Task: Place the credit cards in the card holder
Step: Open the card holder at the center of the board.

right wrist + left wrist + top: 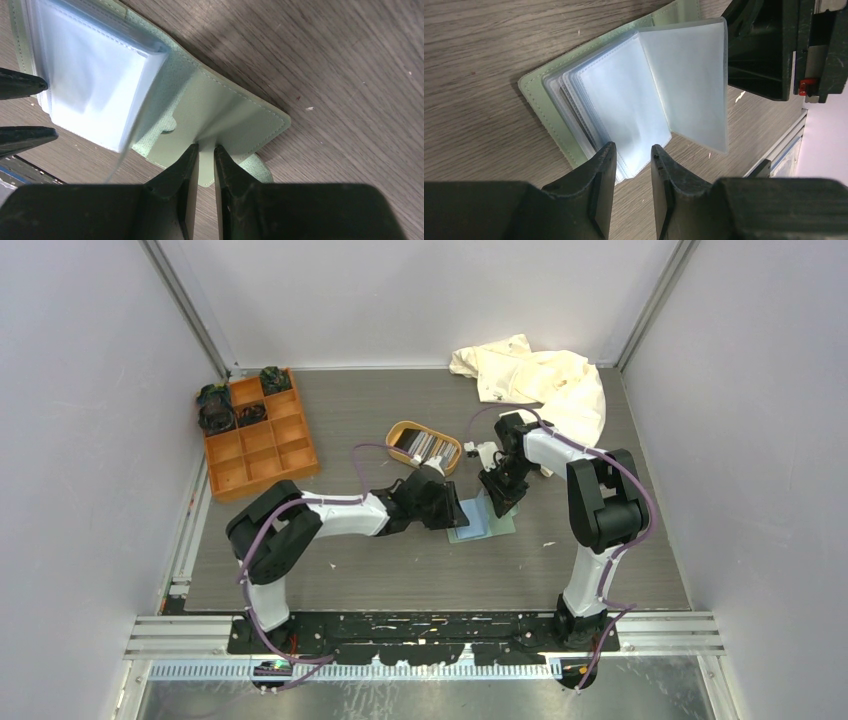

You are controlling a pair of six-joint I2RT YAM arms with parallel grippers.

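Card holder (225, 115) open; cover flat under right claw (205, 152)

Top view: card holder (482, 528) mostly covered by left gripper (455, 513) and right gripper (497, 504).
Left wrist view: far corner cut by upper edge, near edge behind left fingers (599, 172).
Right wrist view: left side cropped, snap tab (257, 169) partly behind right fingers (182, 167).
In oval tray (392, 433), credit cards (430, 447) too small to count.
In orange box (265, 450), dark items (215, 410) unidentifiable.
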